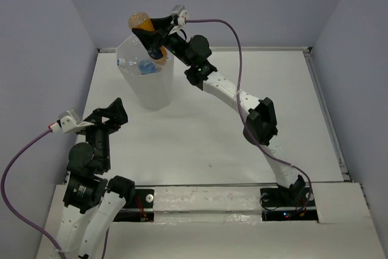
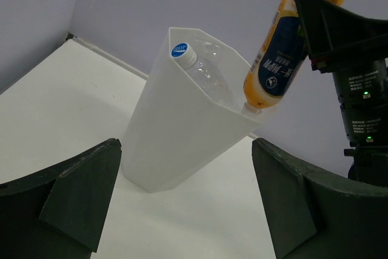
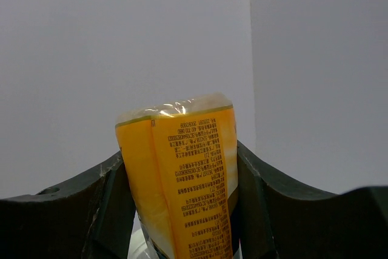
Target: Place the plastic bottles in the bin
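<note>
My right gripper (image 1: 155, 33) is shut on an orange bottle with a dark label (image 1: 140, 22), held neck down over the rim of the tall white bin (image 1: 151, 89). Seen from the left wrist, the orange bottle's (image 2: 282, 59) neck touches the bin's (image 2: 176, 131) far rim. A clear bottle with a blue cap (image 2: 182, 51) lies inside the bin, along with something blue (image 1: 145, 66). In the right wrist view the orange bottle (image 3: 182, 180) fills the gap between both fingers (image 3: 106, 198). My left gripper (image 1: 115, 113) stands open and empty level with the bin's upper part, facing it (image 2: 185, 204).
The bin stands at the table's back left, close to the left wall (image 1: 66, 59). A raised edge (image 1: 324, 107) runs along the table's right side. The right arm (image 1: 242, 98) reaches diagonally across the table's middle.
</note>
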